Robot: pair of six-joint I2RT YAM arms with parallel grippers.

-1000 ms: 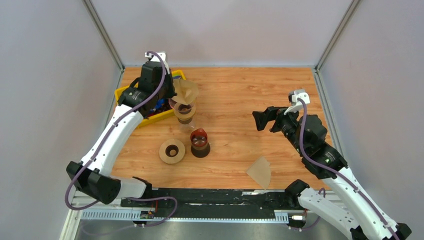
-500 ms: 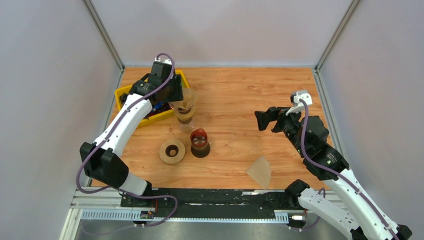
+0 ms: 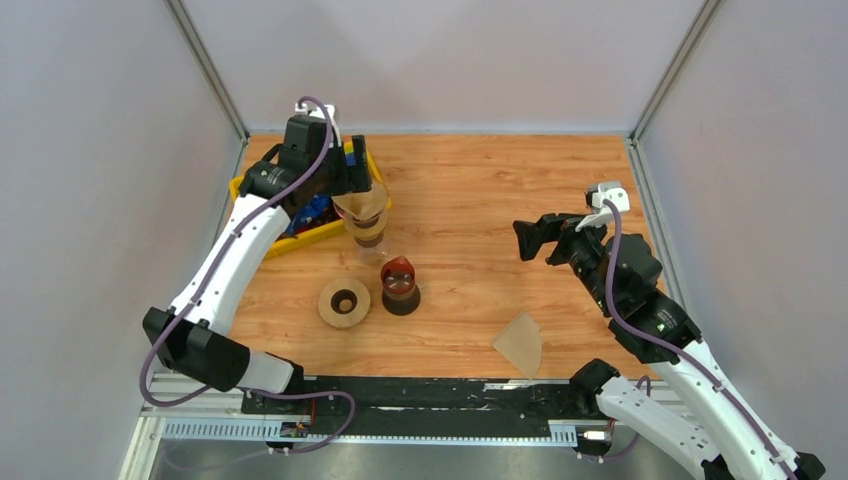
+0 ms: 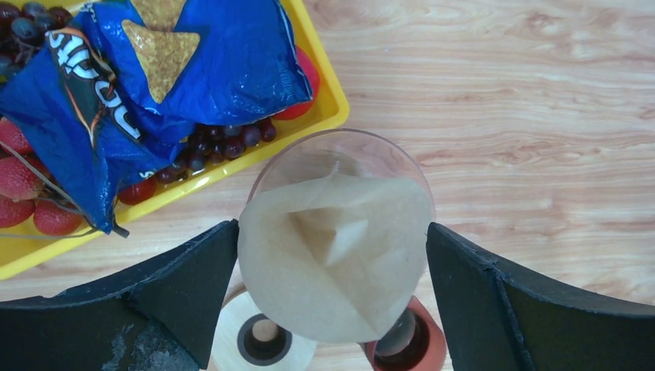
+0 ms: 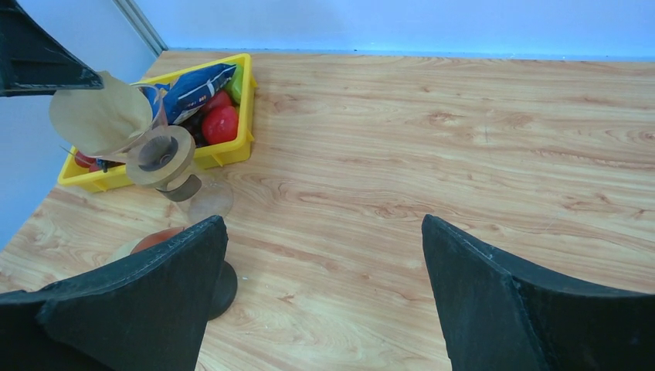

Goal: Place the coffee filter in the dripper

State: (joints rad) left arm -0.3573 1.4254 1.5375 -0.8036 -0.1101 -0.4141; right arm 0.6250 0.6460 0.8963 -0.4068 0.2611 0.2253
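My left gripper (image 4: 332, 282) spread wide above the dripper (image 4: 340, 143) at centre of the wrist view, the coffee filter (image 4: 340, 232) sitting inside its cone, between the jaws, my right gripper (image 5: 317, 232) also spread, holding nothing

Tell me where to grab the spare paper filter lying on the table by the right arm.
Pinch the spare filter at its wide curved edge, coming straight down with the right gripper. It seems to lie flat on the table, so one of the fingers probably must slip under that loose edge; the pointed tip offers less paper.
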